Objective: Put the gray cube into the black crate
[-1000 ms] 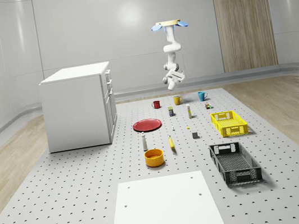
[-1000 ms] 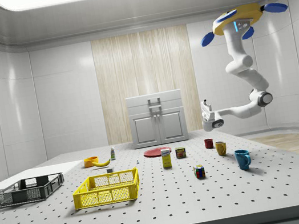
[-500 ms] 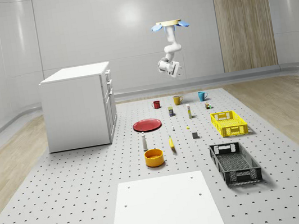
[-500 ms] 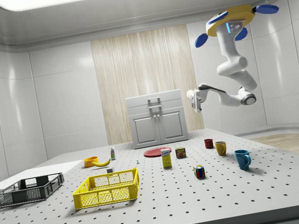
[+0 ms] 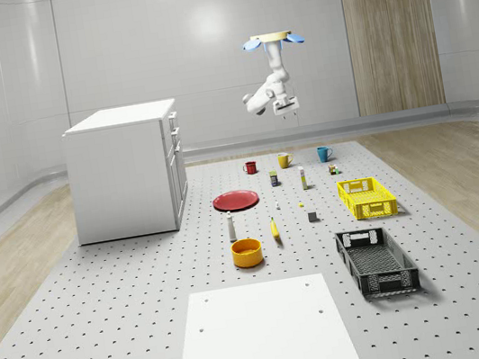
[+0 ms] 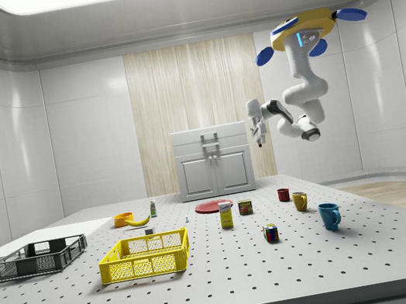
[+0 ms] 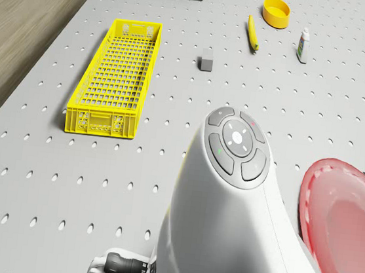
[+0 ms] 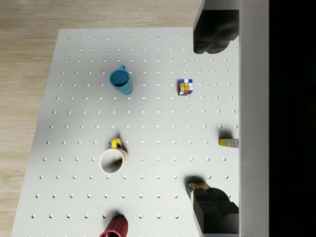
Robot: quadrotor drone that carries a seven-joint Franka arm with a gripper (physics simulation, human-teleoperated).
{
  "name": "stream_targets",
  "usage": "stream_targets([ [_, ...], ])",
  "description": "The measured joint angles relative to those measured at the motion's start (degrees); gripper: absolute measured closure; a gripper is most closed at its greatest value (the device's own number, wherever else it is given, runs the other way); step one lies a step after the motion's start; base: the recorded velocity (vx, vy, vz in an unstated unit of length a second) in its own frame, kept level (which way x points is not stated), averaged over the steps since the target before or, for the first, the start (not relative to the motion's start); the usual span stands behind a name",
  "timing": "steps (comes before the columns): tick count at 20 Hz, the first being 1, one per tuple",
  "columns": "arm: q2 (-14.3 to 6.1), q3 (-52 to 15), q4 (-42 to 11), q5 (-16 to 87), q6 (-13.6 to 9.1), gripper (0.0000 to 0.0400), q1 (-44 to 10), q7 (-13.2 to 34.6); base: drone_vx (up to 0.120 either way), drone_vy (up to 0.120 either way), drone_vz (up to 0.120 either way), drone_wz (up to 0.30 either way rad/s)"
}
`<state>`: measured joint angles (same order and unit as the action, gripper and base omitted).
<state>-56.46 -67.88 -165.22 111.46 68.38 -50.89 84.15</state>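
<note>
crate (image 5: 376,260) sits black and empty nearest on the table (image 5: 135,323), with the gray cube (image 5: 313,217) further along between banana (image 5: 275,228) and yellow crate (image 5: 366,197). beyond, the drone (image 5: 271,40) hovers high over the far mugs; over the last second its arm has folded upward, lifting the fingers (image 8: 213,37), spread wide and holding nothing, so reaching for the cube hasn't begun.

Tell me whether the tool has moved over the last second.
Yes. In the side view the tool has risen and shifted toward the view's left, now level with the cabinet top instead of hanging above the red mug.
</note>
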Motion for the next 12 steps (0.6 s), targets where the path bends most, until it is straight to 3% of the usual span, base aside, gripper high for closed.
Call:
stream_targets([
  [4,-1.95,-2.07,-0.55,1.78,-1.39,0.0000,-4.28,2.83,0.120,0.000,0.000,0.000],
  [10,-4.29,-3.77,-0.70,2.12,-1.40,0.0000,-7.47,5.08,0.120,0.000,0.000,0.000],
  [12,-4.99,-4.15,-0.69,1.96,-1.11,0.0000,-8.10,5.56,0.120,0.000,-0.120,0.000],
])
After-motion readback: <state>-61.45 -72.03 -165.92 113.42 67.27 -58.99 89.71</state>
